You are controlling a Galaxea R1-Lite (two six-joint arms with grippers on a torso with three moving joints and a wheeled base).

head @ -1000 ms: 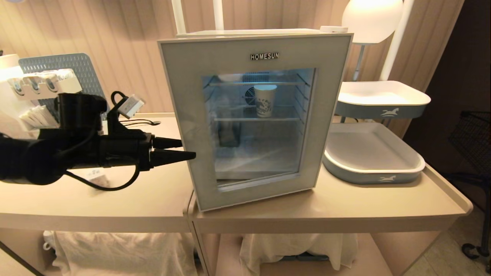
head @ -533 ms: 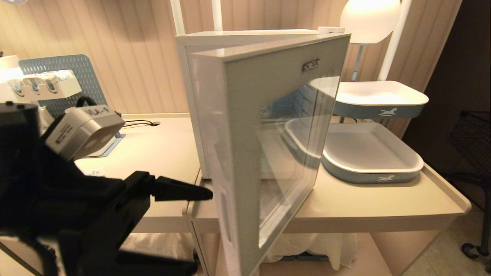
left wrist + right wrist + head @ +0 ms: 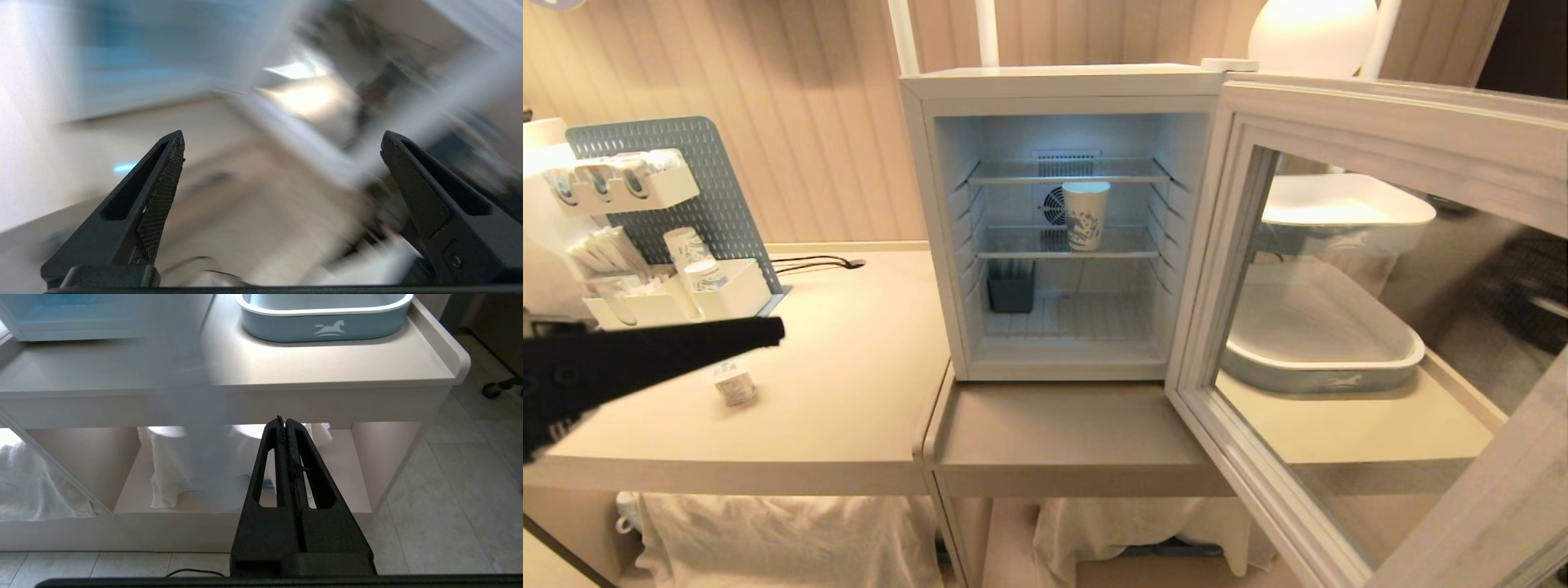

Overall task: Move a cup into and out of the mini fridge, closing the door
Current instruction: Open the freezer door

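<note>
The mini fridge [image 3: 1062, 86] stands open on the beige counter, and its door [image 3: 1380, 131] is swung wide to the right. On the middle wire shelf sits a tall white paper cup with a blue pattern [image 3: 1086, 214]. The small white cup [image 3: 737, 390] stands on the left table, its top hidden behind one black finger [image 3: 686, 351] of my left gripper. My left gripper [image 3: 282, 139] is open, holds nothing, and hangs left of the fridge. Below the counter edge, my right gripper [image 3: 284, 420] is shut and empty.
A dark grey bin [image 3: 1011, 296] sits on the fridge floor. An organiser with stacked paper cups [image 3: 686, 245] and a blue pegboard [image 3: 711, 180] stand at the back left. A blue and white tray [image 3: 327, 328] lies right of the fridge. White cloth [image 3: 784, 539] fills the lower shelf.
The fridge door has swung from slightly ajar to wide open toward the right. My left arm has pulled back from the door's left edge to the far left, still open.
</note>
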